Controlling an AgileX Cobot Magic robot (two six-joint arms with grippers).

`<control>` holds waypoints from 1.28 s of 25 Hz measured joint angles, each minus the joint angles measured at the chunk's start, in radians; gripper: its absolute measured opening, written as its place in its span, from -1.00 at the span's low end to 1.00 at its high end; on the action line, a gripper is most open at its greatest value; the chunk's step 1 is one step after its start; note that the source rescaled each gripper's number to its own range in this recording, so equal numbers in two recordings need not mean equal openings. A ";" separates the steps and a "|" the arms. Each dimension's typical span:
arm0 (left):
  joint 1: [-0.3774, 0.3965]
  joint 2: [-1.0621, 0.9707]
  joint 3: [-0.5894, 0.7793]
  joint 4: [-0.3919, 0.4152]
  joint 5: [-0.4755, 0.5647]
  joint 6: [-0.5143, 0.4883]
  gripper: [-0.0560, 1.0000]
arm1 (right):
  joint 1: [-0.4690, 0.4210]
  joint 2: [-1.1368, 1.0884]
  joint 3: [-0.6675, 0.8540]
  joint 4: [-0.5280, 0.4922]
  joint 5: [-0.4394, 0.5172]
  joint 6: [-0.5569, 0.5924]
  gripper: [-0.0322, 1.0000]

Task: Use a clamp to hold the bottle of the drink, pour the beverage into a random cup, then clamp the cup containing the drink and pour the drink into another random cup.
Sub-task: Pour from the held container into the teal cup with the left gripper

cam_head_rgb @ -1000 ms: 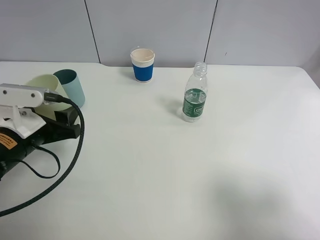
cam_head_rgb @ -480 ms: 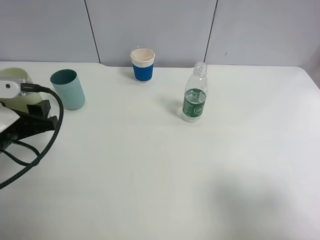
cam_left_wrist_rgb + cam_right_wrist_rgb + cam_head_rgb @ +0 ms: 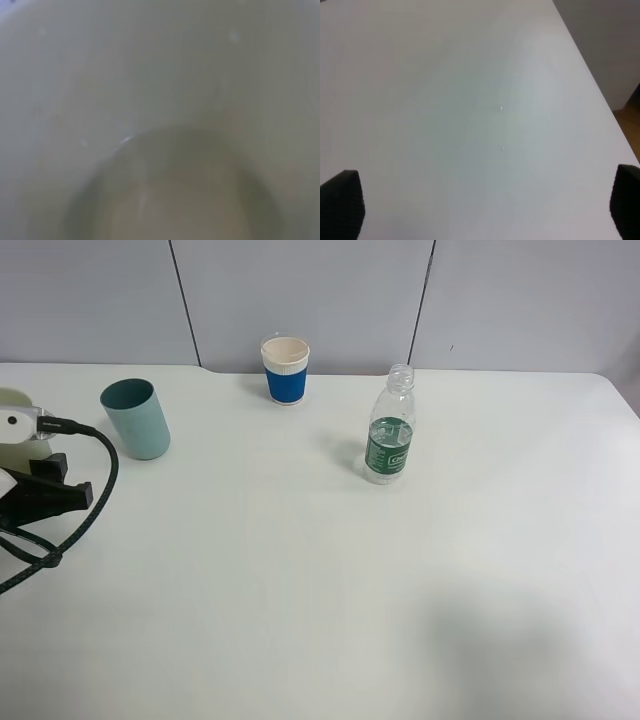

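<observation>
A clear bottle (image 3: 389, 429) with a green label and no cap stands upright right of the table's middle, partly full. A teal cup (image 3: 135, 418) stands at the left. A blue paper cup (image 3: 286, 370) with a white rim stands at the back. My left gripper (image 3: 20, 440) is at the far left edge, shut on a pale yellow-green cup (image 3: 10, 400). The inside of that cup (image 3: 160, 120) fills the left wrist view and hides the fingers. My right gripper (image 3: 485, 210) is open and empty over bare table; it is out of the exterior high view.
A black cable (image 3: 85, 505) loops from the left arm over the table. The white table (image 3: 330, 580) ends at a grey wall behind. The right wrist view shows the table's edge (image 3: 590, 80) and the floor beyond it.
My left arm has drawn back to the left with the pale cup, away from the teal cup, which now stands in full view. The bottle and the blue cup have not moved.
</observation>
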 joint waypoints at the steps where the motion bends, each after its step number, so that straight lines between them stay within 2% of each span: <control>1: 0.009 0.000 -0.013 -0.011 -0.001 0.030 -0.84 | 0.000 0.000 0.000 0.000 0.000 0.000 1.00; 5: 0.089 0.000 -0.081 -0.018 0.028 0.165 -0.84 | 0.000 0.000 0.000 0.000 0.000 0.000 1.00; 9: 0.206 0.000 -0.152 -0.007 0.119 0.293 -0.84 | 0.000 0.000 0.000 0.000 0.000 0.000 1.00; 15: 0.375 0.002 -0.252 0.059 0.260 0.360 -0.84 | 0.000 0.000 0.000 0.000 0.000 0.000 1.00; 18: 0.432 0.004 -0.296 0.073 0.304 0.404 -0.84 | 0.000 0.000 0.000 0.000 0.000 0.000 1.00; 22: 0.465 0.031 -0.357 0.078 0.309 0.538 -0.84 | 0.000 0.000 0.000 0.000 0.000 0.000 1.00; 27: 0.467 0.090 -0.428 0.054 0.325 0.716 -0.84 | 0.000 0.000 0.000 0.000 0.000 0.000 1.00; 32: 0.467 0.156 -0.490 0.049 0.332 0.829 -0.84 | 0.000 0.000 0.000 0.000 0.000 0.000 1.00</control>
